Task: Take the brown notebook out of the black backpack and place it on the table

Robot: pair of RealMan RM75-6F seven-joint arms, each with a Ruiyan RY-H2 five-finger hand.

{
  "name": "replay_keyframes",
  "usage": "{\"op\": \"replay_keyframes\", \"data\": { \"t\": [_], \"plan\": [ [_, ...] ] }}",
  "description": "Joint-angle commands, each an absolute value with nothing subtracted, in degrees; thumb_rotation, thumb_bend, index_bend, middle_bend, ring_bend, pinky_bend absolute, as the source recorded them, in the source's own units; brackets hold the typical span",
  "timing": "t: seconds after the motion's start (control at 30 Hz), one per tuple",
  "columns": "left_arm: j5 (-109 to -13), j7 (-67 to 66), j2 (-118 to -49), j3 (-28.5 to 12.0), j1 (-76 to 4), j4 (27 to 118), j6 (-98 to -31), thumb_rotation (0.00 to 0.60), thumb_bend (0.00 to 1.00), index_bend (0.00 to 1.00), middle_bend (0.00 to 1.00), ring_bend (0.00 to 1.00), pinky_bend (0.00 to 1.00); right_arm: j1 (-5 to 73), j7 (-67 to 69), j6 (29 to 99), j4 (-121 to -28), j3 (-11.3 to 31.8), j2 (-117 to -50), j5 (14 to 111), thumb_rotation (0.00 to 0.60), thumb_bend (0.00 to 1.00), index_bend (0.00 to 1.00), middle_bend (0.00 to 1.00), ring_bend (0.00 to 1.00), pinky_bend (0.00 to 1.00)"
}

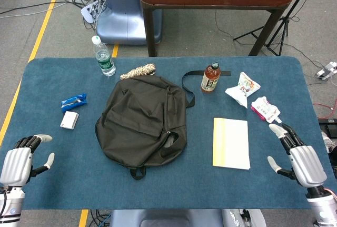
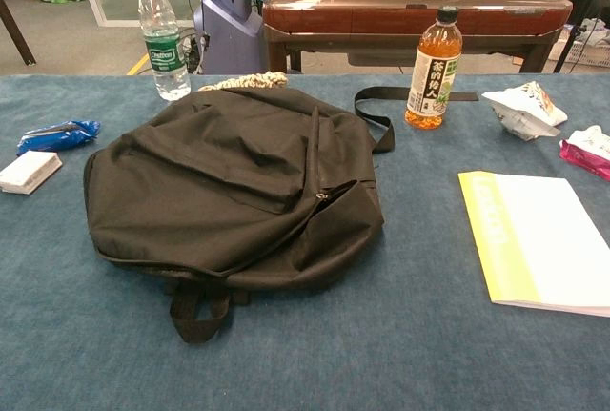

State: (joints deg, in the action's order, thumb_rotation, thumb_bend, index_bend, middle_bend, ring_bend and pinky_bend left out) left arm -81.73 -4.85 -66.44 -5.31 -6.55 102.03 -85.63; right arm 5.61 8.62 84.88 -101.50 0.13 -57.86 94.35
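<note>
Blue-carpeted desk (image 1: pixel 63 185); grey floor with yellow tape behind. Black backpack (image 1: pixel 142 124) at centre, partly unzipped; brown notebook unseen. Left hand (image 1: pixel 23 158) and right hand (image 1: pixel 300 156) flank backpack, fingers spread, holding nothing.

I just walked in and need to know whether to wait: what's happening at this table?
Nothing is being handled yet. The black backpack lies flat mid-table, and no brown notebook is visible. The left hand and right hand rest open near the table's front corners, touching nothing. Around the bag sit a water bottle, a tea bottle, snack packets and a yellow-edged white booklet.
</note>
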Motion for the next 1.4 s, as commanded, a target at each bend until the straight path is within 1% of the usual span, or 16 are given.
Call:
{"op": "replay_keyframes", "data": {
  "t": [0.03, 0.4, 0.57, 0.7, 0.87, 1.03, 1.23, 1.3, 1.4],
  "plan": [
    [-81.6, -5.2, -66.6, -5.3, -6.7, 102.2, -85.3, 0.600, 0.33, 0.35, 0.32, 0.25, 0.20, 5.8, 8.9, 84.3, -101.1, 0.0, -58.0, 94.2, 0.600, 0.38, 0.07, 0.14, 0.04, 0.32],
    [-81.7, -6.3, -66.4, -5.3, -6.5, 103.3, -85.9, 0.600, 0.33, 0.35, 0.32, 0.25, 0.20, 7.2, 10.8, 83.3, -101.0, -0.2, -57.5, 96.1, 0.600, 0.38, 0.07, 0.14, 0.04, 0.32],
    [-81.6, -6.6, -66.2, -5.4, -6.5, 103.7, -86.0, 0.600, 0.33, 0.35, 0.32, 0.25, 0.20, 9.7, 11.0, 80.6, -102.5, -0.4, -56.7, 98.5, 0.600, 0.38, 0.07, 0.14, 0.04, 0.32],
    [-81.5, -6.7, -65.9, -5.5, -6.6, 103.9, -85.8, 0.600, 0.33, 0.35, 0.32, 0.25, 0.20, 13.1, 10.4, 76.6, -104.2, -0.5, -56.0, 101.2, 0.600, 0.38, 0.07, 0.14, 0.04, 0.32],
    [-81.7, -6.6, -65.7, -5.4, -6.4, 104.3, -86.1, 0.600, 0.33, 0.35, 0.32, 0.25, 0.20, 18.8, 9.1, 69.4, -106.8, 0.3, -55.8, 102.8, 0.600, 0.37, 0.07, 0.14, 0.04, 0.32],
    [-82.1, -6.7, -65.3, -5.3, -6.1, 104.7, -86.7, 0.600, 0.33, 0.35, 0.32, 0.25, 0.20, 24.4, 7.2, 62.3, -108.4, 1.8, -57.5, 102.3, 0.600, 0.26, 0.07, 0.14, 0.04, 0.32],
    [-82.6, -6.7, -65.1, -5.4, -5.6, 105.4, -87.8, 0.600, 0.33, 0.35, 0.32, 0.25, 0.20, 31.6, 4.3, 53.6, -108.1, 4.9, -62.6, 98.6, 0.600, 0.17, 0.07, 0.14, 0.04, 0.32],
    [-82.8, -6.8, -65.0, -5.3, -5.4, 105.6, -88.2, 0.600, 0.33, 0.35, 0.32, 0.25, 0.20, 33.4, 3.4, 51.8, -107.7, 5.6, -64.3, 97.6, 0.600, 0.16, 0.10, 0.14, 0.04, 0.32],
    [-82.9, -6.9, -65.0, -5.3, -5.3, 105.8, -88.4, 0.600, 0.33, 0.35, 0.32, 0.25, 0.20, 34.5, 2.7, 50.9, -107.4, 6.1, -65.5, 96.8, 0.600, 0.18, 0.20, 0.16, 0.04, 0.32]
  ]
}}
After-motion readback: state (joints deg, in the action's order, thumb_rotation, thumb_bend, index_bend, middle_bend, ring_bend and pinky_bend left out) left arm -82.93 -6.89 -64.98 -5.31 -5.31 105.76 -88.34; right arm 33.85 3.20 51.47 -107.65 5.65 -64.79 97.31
